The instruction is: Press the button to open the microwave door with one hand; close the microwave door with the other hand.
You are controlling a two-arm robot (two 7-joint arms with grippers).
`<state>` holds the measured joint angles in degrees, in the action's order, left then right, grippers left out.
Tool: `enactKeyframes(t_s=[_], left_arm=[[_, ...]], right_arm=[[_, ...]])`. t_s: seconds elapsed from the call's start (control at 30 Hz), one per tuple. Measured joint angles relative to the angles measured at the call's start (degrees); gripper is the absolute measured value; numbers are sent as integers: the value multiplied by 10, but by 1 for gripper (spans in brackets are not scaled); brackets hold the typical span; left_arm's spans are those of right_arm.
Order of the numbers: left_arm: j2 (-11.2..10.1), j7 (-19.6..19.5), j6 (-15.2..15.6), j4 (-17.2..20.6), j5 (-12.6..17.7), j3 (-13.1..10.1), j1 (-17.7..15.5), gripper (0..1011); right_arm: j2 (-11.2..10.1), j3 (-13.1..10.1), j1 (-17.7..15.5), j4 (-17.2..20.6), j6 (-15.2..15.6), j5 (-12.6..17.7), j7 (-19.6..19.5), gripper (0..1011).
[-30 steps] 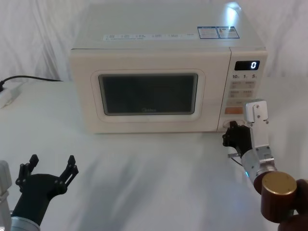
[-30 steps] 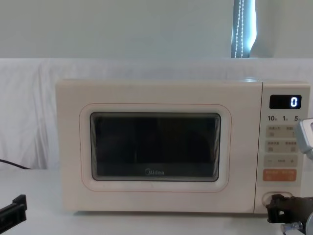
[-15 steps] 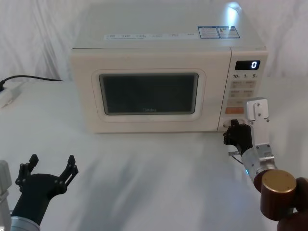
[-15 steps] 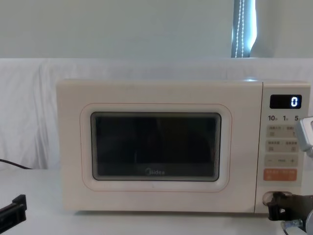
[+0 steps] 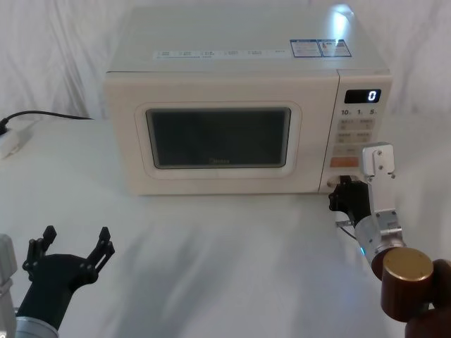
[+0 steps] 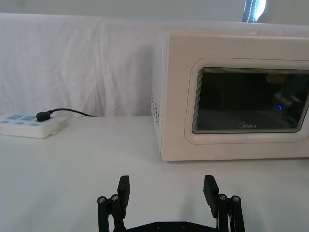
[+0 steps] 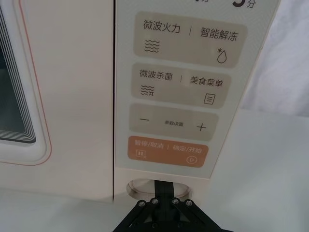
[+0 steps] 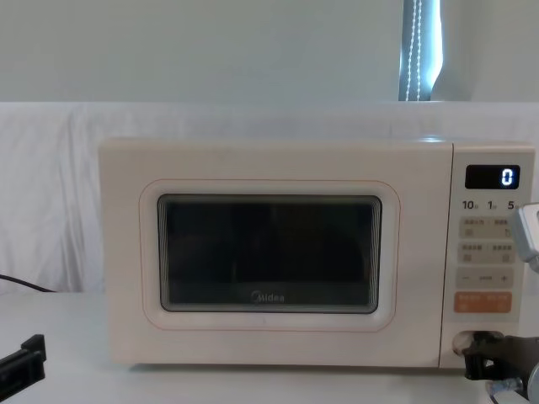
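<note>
Right wrist view puts your right gripper (image 7: 162,193) directly at the button (image 7: 140,185): its black tip, fingers drawn together into one point, sits in the middle of the pale oval at the foot of the control panel, just under the orange key (image 7: 167,152). Whether the tip is already pressing or only touching, you cannot tell from here. The button's long axis runs side to side along the bottom of the panel, and the gripper meets it head-on — so the coming move is, in my judgement, a straight push forward into the microwave (image 5: 246,91), with no sideways correction needed.

From the head camera the same gripper (image 5: 344,196) reaches up from the table's (image 5: 211,260) near right corner to the lower right of the oven's face. The microwave door (image 5: 218,134) looks flush and shut, its dark window facing you, the display reading 0.

Your left gripper (image 5: 70,250) hangs low near the table's near left corner, fingers spread wide apart and holding nothing, well apart from the oven. It faces the door's left side, so it is the arm better placed to push the door closed once it swings out.
</note>
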<state>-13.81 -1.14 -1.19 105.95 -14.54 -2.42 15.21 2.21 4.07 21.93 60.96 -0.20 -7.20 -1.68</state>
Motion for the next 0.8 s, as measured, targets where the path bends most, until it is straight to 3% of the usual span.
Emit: enactKeyframes(t_s=[0.8], left_arm=[[0,0,0,0,0,0,0,1001]], right_arm=[[5,-6,19,-30,-8,-4,-7,0]])
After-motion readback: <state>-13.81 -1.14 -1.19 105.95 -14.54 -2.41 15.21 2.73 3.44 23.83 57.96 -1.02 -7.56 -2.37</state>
